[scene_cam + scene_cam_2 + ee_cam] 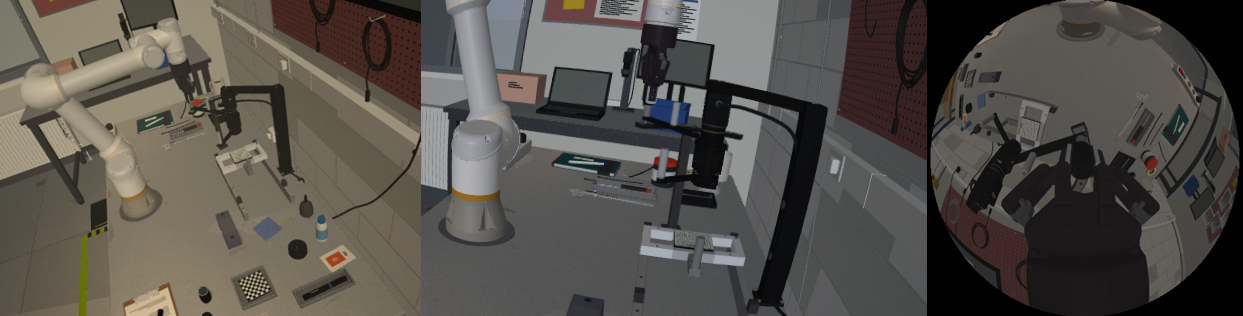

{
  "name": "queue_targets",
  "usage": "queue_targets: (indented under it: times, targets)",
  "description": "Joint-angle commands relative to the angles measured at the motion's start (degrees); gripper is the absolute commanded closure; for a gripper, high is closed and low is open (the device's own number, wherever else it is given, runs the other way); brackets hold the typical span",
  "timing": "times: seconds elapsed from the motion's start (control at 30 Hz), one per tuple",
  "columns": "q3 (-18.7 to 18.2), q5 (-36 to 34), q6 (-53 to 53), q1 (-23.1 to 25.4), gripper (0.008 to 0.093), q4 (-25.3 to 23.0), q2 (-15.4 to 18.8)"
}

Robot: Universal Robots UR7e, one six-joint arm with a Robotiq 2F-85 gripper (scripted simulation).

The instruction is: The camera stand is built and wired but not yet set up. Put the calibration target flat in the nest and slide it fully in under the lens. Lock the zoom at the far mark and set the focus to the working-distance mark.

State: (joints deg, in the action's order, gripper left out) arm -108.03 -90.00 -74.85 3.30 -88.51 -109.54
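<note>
The end knob of the upper lens lever [1082, 160] is half hidden between my fingers. The lever [671, 127] is a thin black arm sticking out from the top ring of the black lens [712, 145]. Its knob is held by my gripper [652, 102], which is closed on it, coming down from above. A second lever [671, 181] with a pale knob juts from the lower ring. The calibration target [240, 154] lies flat in the white nest [241, 159] under the lens. The black stand [281, 127] carries the lens.
The grey bench holds a rail [235, 192] in front of the nest, a red button [197, 102], a tool tray [183, 133], a checkerboard [254, 285], a bottle [321, 228] and a grey block [228, 229]. A desk with a laptop [576, 92] stands behind.
</note>
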Motion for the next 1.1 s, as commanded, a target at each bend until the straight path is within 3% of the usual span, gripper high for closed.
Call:
queue_targets:
  times: [0.0, 0.53, 1.07]
  targets:
    - [0.02, 0.00, 0.13, 0.00, 0.0934, -0.03, 0.00]
    - [0.02, 0.00, 5.54, 0.00, 0.0934, -0.03, 0.00]
    - [0.02, 0.00, 18.85, 0.00, 0.0934, -0.03, 0.00]
